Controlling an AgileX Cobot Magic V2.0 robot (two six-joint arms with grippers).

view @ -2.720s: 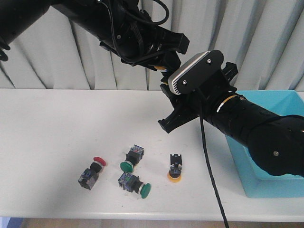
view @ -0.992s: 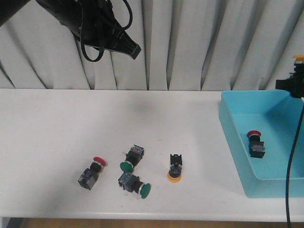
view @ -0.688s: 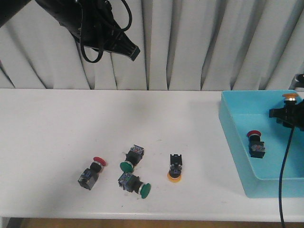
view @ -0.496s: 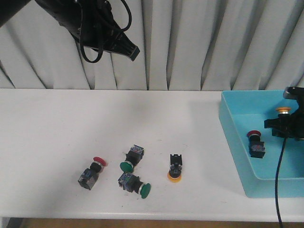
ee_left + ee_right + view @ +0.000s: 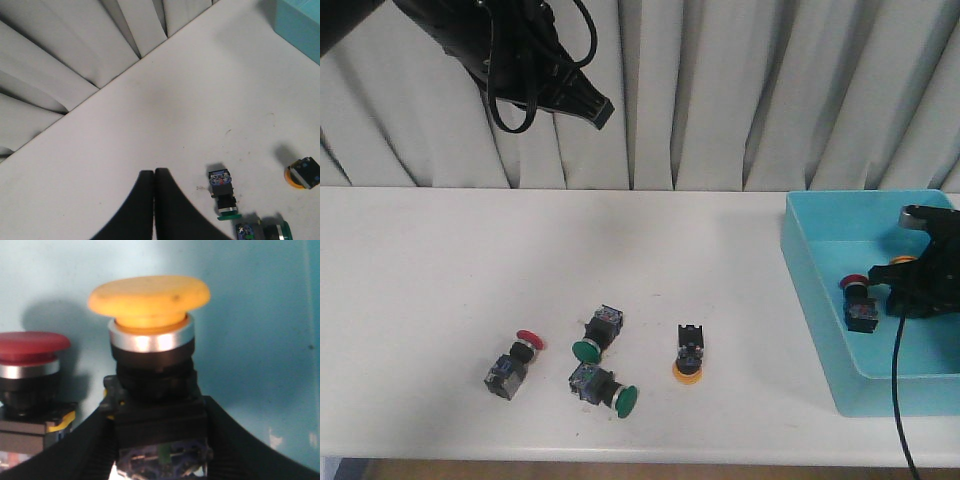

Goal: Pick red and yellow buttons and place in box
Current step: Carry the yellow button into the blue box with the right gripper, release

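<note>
Right pincer (image 5: 157, 440): clamped on the black body of a yellow-capped button (image 5: 149, 295), cap toward the back of the box; in the front view it sits low inside the box (image 5: 820, 290), toward its far right
Held button: on its side between the two black fingers (image 5: 75, 450); whether it touches the box floor I cannot tell
Neighbour in the box: a red-capped button (image 5: 30, 347) just beside the held one; seen in the front view near the box's left wall
Step in hand, as I judge it: releasing the yellow one into the box; best done by lowering until the button is close to the floor, then parting the fingers without a sideways sweep, so the red one is not knocked; lift straight up afterwards
Left pincer (image 5: 154, 200): fingers pressed together, holding nothing; raised high at the far left over the surface (image 5: 440, 260)
Left on the surface: a second red button (image 5: 515, 360) on its side and a second yellow button (image 5: 688, 355) lying cap-down, both well apart from the box; two green-capped switches (image 5: 602, 360) between them, not wanted
</note>
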